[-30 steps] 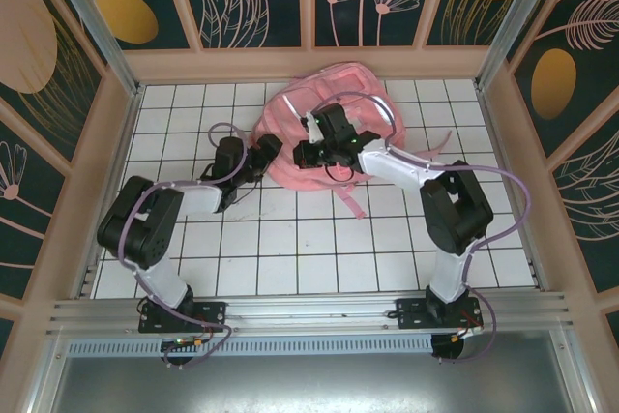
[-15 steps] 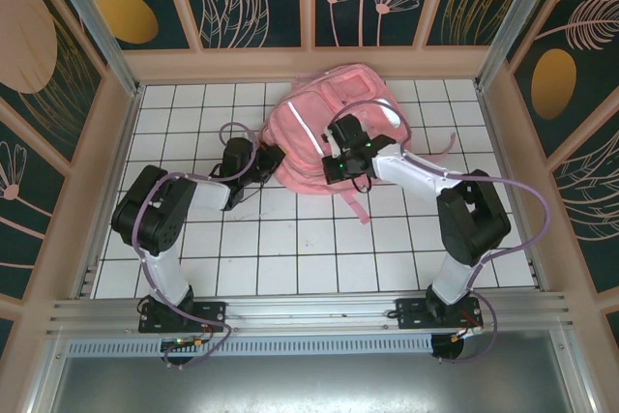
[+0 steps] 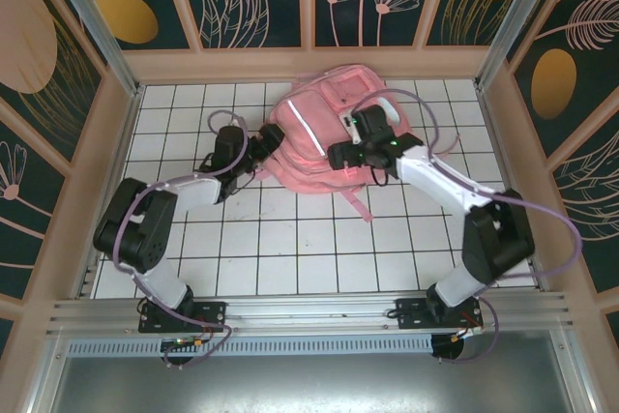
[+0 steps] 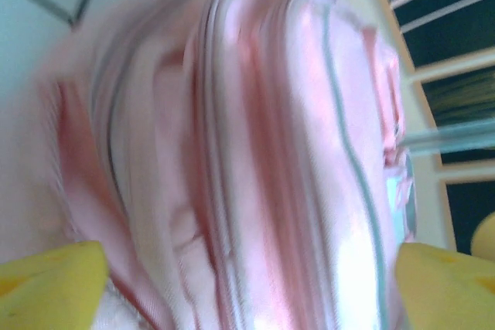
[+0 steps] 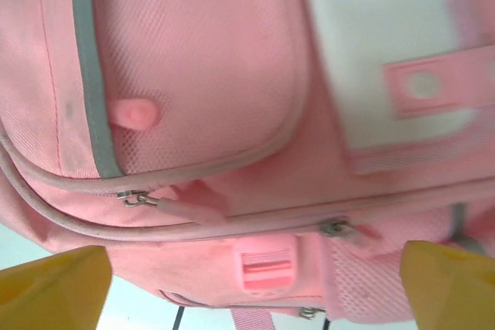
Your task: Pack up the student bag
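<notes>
The student bag point(image 3: 319, 108) is a large pink backpack lying on the white tiled table at the back centre. My left gripper point(image 3: 269, 140) is at the bag's left edge, open. In the left wrist view its yellow fingertips point(image 4: 48, 284) stand far apart, with the blurred pink bag point(image 4: 255, 144) close ahead. My right gripper point(image 3: 338, 154) is over the bag's near right part, open. The right wrist view has the bag point(image 5: 201, 75) close ahead, and the right gripper point(image 5: 255, 291) has its jaws spread wide.
A pink strap point(image 3: 360, 205) trails from the bag toward me across the tiles. Zipper pulls point(image 5: 135, 199) and a pink buckle point(image 5: 267, 268) sit on the bag's side. Enclosure walls point(image 3: 111, 142) stand close on the left, right and back.
Both grippers, shut half a second ago, now stand open. The right arm has swung to the right, and the bag lies about where it was.
</notes>
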### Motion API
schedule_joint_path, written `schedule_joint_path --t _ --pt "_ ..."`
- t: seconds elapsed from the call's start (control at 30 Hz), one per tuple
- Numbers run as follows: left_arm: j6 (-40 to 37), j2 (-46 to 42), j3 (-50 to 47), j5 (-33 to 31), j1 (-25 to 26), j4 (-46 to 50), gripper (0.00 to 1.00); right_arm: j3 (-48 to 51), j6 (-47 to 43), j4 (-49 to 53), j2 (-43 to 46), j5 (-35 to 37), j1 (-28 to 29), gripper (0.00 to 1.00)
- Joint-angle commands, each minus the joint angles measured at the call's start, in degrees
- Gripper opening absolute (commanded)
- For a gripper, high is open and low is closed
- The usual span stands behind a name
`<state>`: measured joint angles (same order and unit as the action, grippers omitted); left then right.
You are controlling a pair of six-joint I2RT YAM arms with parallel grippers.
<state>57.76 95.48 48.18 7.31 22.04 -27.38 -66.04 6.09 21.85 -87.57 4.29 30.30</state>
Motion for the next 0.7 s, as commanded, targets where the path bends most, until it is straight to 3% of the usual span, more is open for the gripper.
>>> schedule_joint_path --t 0.0,0.1,0.17,0.27,0.37,0.5,0.67 --pt "-15.4 -8.1 3.6 -15.5 -0.2 13.8 0.99 7.9 2.5 -11.9 8.0 10.8 -4.4 0.99" --pt "-24.0 -14.7 1.3 -30.7 -0.2 17.3 0.99 15.6 5.0 -18.2 11.2 21.4 -10.2 0.99" --pt "-29.7 -19.1 -2.2 -41.8 -0.5 16.5 0.99 21.4 4.2 -24.0 12.0 23.4 -16.0 0.99" --pt "-36.1 -23.6 -8.0 -51.2 -1.6 13.3 0.99 33.8 -0.1 -41.1 14.0 22.8 -22.2 0.99" --pt "-42.0 -26.6 -15.9 -54.3 -2.6 3.8 0.99 43.8 1.0 -57.2 14.9 14.4 -27.9 0.99" --pt "-45.2 -25.8 -24.7 -55.4 -5.0 -9.1 0.99 51.2 -1.6 -77.1 10.7 11.4 -28.4 0.99" --pt "-49.7 -18.9 -26.3 -53.1 -7.5 -16.2 0.99 52.1 -3.9 -87.5 5.6 10.4 -28.5 0.99"
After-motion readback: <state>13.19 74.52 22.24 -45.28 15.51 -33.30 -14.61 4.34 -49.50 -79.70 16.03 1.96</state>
